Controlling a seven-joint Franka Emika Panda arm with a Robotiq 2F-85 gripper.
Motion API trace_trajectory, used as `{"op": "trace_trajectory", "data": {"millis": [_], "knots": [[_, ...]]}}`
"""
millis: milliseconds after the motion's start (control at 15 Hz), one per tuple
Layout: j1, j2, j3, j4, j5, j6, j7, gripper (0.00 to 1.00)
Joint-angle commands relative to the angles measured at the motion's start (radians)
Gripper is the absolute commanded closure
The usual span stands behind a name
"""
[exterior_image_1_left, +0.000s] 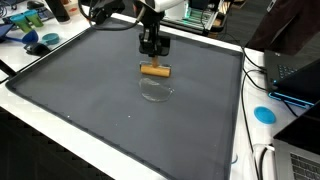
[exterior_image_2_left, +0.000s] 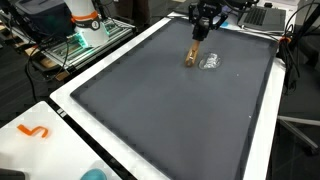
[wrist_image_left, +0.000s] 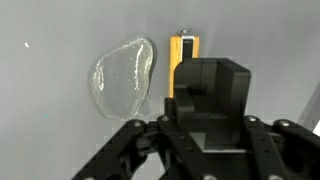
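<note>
The black gripper (exterior_image_1_left: 153, 52) holds a small brown wooden roller (exterior_image_1_left: 154, 70) beside a clear flat blob (exterior_image_1_left: 156, 90). I cannot tell how far its jaws are open.

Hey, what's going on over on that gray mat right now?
A robot arm's gripper hangs over a dark gray mat, with a small wooden roller in its grip. Close beside the roller lies a clear glassy piece; I cannot tell whether the two touch. The gripper is holding the roller by its handle, and it is unclear how far open its jaws are.
</note>
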Motion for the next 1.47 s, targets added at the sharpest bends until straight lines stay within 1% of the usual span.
{"op": "trace_trajectory", "data": {"millis": [0, 400, 467, 667, 933, 1400], "knots": [[0.006, 0.000, -0.005, 0.002, 0.002, -0.003, -0.001, 0.52], [0.006, 0.000, -0.005, 0.004, 0.002, -0.002, 0.000, 0.52], [0.008, -0.009, -0.004, 0.006, -0.001, 0.004, -0.005, 0.77], [0.015, -0.037, -0.004, 0.001, -0.016, 0.021, -0.003, 0.77], [0.024, -0.085, -0.006, 0.005, -0.003, 0.021, 0.066, 0.77], [0.056, -0.129, -0.007, 0.035, -0.007, 0.000, 0.318, 0.77]]}}
